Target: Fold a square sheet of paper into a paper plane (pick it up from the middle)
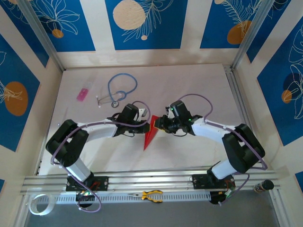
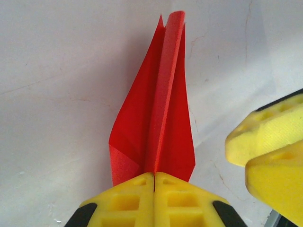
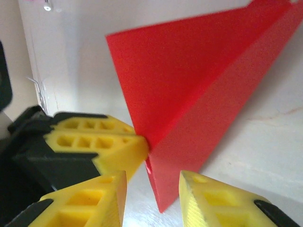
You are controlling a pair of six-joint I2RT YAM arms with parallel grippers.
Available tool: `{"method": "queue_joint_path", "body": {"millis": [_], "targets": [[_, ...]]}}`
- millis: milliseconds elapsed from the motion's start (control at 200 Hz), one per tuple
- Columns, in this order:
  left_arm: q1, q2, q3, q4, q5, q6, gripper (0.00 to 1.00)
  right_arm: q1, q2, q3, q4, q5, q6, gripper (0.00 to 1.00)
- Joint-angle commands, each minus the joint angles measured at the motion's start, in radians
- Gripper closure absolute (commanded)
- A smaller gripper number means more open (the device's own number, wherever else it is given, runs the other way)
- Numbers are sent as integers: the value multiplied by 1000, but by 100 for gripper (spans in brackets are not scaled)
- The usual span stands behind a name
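Observation:
The red sheet of paper stands folded into a slim paper plane (image 1: 149, 135) with a centre crease, near the table's middle. In the left wrist view the plane (image 2: 161, 113) points away from me, its tip upward in the view. My left gripper (image 2: 154, 175) is shut on its rear end at the crease. My right gripper (image 3: 152, 191) stands open, its fingers (image 3: 215, 198) on either side of the plane's lower corner (image 3: 189, 142) with gaps showing. From above, the left gripper (image 1: 147, 126) and right gripper (image 1: 159, 125) meet at the plane's upper end.
A blue stethoscope (image 1: 120, 90) and a small pink rectangular item (image 1: 83, 94) lie at the back left of the white table (image 1: 199, 85). Yellow-handled pliers (image 1: 151, 195) rest on the front rail. Patterned walls close in the back and sides.

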Motion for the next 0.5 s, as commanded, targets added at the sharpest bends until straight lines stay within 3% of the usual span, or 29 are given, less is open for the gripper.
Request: {"method": "queue_joint_path", "body": {"millis": [0, 495], "targets": [[-13, -20, 30, -35, -33, 33, 100, 17, 43, 50, -80, 63, 40, 65], [-22, -18, 36, -43, -41, 39, 100, 37, 175, 170, -176, 58, 18, 64]]}}
